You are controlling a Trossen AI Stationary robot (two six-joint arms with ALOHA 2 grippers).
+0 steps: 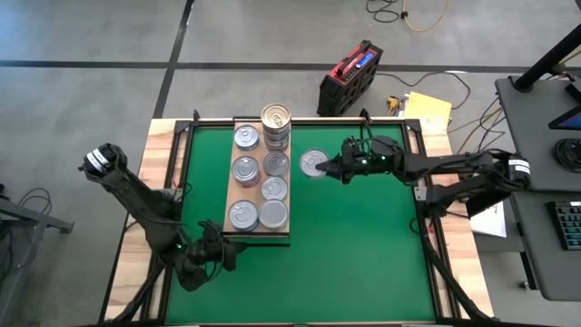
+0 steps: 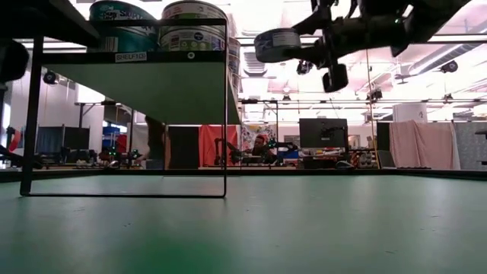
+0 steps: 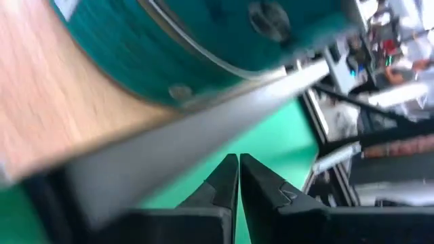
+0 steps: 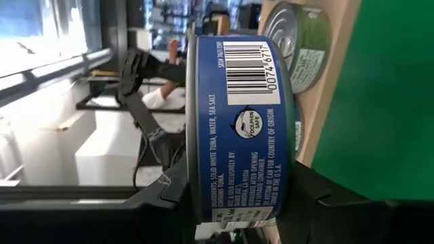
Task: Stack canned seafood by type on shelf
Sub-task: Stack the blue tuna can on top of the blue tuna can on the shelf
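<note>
Right pincer (image 1: 329, 167): centre of the high view, just right of the shelf (image 1: 256, 233), fingers partly spread and clamped on the rim of one silver-lidded tin, the held can (image 1: 314, 163), which hangs clear of the green table (image 1: 363, 263). In the low view the held can (image 2: 278, 44) sits at the upper centre, raised to the level of the shelf's top, with the pincer (image 2: 308, 47) at its right. The right wrist view fills with the held can's (image 4: 241, 129) blue label, barcode and dolphin mark, one dark finger on either side. Left pincer (image 1: 231, 256): lower left of the high view, just below the shelf's near end, fingers pressed together and holding nothing; its fingertips (image 3: 227, 173) meet at the lower centre of the left wrist view. Shelf stock: six single cans (image 1: 246, 169) or short stacks in two columns, plus a stacked pile (image 1: 276, 125) at the upper right corner of the board.
</note>
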